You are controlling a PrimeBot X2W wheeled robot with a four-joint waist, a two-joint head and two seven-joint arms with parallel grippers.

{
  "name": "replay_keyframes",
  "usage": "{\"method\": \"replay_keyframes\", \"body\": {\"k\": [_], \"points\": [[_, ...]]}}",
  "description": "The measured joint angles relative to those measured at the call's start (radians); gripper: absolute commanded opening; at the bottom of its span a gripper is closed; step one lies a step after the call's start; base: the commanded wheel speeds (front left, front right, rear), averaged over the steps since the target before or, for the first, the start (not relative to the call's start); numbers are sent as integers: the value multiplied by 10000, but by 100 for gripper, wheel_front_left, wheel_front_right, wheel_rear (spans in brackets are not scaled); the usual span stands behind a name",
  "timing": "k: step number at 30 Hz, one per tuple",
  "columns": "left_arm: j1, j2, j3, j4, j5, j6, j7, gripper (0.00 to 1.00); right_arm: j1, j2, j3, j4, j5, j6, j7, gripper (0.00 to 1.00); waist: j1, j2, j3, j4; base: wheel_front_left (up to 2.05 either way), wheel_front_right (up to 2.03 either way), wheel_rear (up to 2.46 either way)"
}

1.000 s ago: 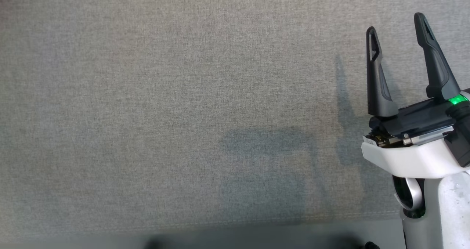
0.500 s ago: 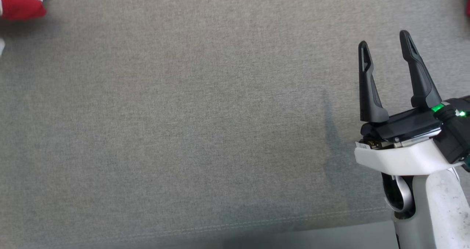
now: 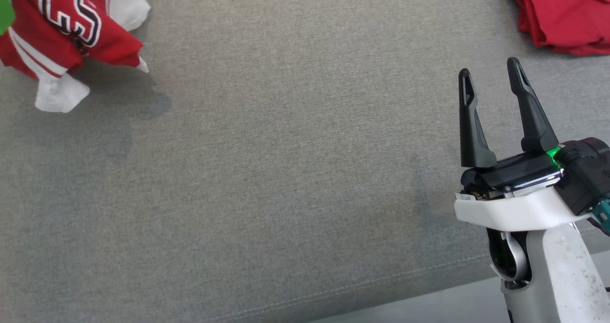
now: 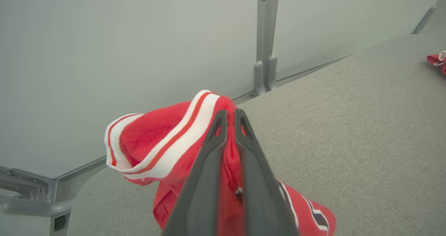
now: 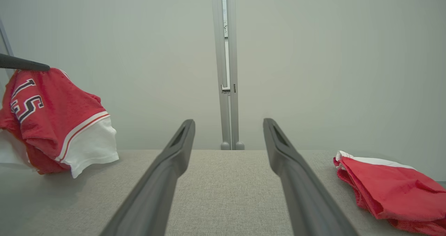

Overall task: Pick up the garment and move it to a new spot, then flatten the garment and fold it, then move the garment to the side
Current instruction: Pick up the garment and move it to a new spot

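Left hand (image 4: 229, 115) pinches red jersey (image 4: 153, 142), hanging bunched; right hand (image 3: 490, 73) spread, idle. Lower onto tabletop (image 3: 286, 180) centre, no dragging.

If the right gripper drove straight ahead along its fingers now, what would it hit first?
Probably nothing on the grey surface: the right gripper points past the left of the folded red garment, toward the wall post, though depth is unclear.
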Motion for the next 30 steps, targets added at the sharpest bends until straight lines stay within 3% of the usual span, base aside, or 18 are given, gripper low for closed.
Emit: {"method": "replay_keyframes", "body": {"k": [16, 22, 30], "points": [[-84, -1413, -2341, -2286, -619, 0, 224, 0, 85, -4, 151, 188, 431, 0, -171, 100, 0, 1, -228, -1346, 0, 0, 0], [645, -2220, -3239, -1708, -360, -2, -872, 0, 13, 0, 337, 282, 610, 0, -180, 100, 0, 0, 84, -1523, 0, 0, 0], [1436, -3432, -4188, 504, 449, 0, -3145, 0, -133, 0, 594, 368, 784, 0, -182, 100, 0, 0, 249, -1741, 0, 0, 0]]}}
